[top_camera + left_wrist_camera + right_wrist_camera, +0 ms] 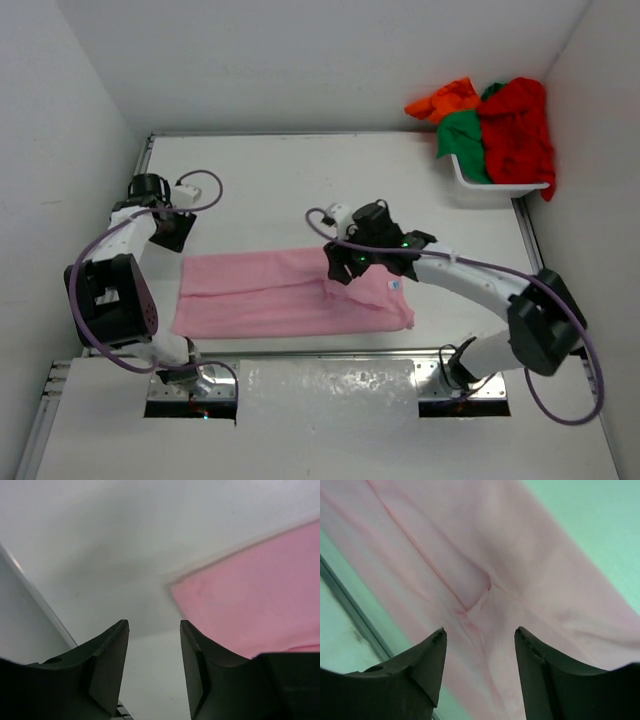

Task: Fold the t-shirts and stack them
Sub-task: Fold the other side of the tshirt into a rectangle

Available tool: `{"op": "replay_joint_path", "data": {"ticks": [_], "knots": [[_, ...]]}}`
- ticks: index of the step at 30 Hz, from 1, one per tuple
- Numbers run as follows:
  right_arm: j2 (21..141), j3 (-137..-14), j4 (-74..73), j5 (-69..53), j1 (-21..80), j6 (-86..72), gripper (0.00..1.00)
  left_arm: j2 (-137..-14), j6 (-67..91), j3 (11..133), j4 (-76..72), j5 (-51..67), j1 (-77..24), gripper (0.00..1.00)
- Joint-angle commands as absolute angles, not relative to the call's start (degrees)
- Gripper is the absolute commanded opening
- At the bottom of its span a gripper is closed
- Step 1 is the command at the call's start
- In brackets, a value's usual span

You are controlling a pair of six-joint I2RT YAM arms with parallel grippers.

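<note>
The light pink t-shirt (290, 295) lies folded into a long band across the near middle of the table. My right gripper (338, 262) hovers over its right part. In the right wrist view this gripper (480, 630) is open, with a small pinched wrinkle of pink cloth (475, 607) lying free below the jaws. My left gripper (172, 232) stands just off the shirt's far left corner. It is also open (154, 624), over bare table, and the pink shirt's edge (260, 595) lies to its right. The red (520, 130), green (463, 140) and orange (445, 100) t-shirts are piled in the basket.
The white mesh basket (500, 188) sits at the far right corner against the wall, with the shirts spilling over its rim. White walls close in the table on the left, back and right. A metal rail (350, 600) runs along the near edge.
</note>
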State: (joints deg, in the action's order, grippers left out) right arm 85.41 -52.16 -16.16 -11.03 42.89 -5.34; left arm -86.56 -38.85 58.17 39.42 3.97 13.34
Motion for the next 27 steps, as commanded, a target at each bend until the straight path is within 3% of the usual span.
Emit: {"op": "replay_joint_path", "data": {"ticks": [1,8,12,14,17,25,27], "knots": [[77.9,-45.5,-7.8,-15.6,37.2,-19.3,0.54,-87.8,-35.3,61.2,36.7,5.3,14.3,0.45],[74.6,-37.7,-7.7,-6.2,23.6,-33.5,0.21,-93.2,-30.8,62.8,32.4,0.3,14.3,0.45],[78.0,-36.3,-2.7,-7.8,18.8,-37.2,0.26,-96.2,-28.7,64.2,30.6,-3.3,14.4,0.46],[80.0,-36.0,-0.9,-8.7,17.4,-37.6,0.34,-96.7,-28.3,64.7,30.6,1.3,14.4,0.46],[83.5,-37.1,-0.3,-8.9,16.5,-37.1,0.38,-96.2,-28.0,64.4,30.1,6.7,14.4,0.48],[89.2,-37.3,4.7,-9.1,15.6,-36.8,0.38,-97.0,-30.9,60.3,29.8,9.3,14.3,0.49],[90.0,-37.0,6.1,-9.1,15.6,-36.7,0.33,-97.4,-30.9,59.9,29.4,9.4,14.4,0.49]]}}
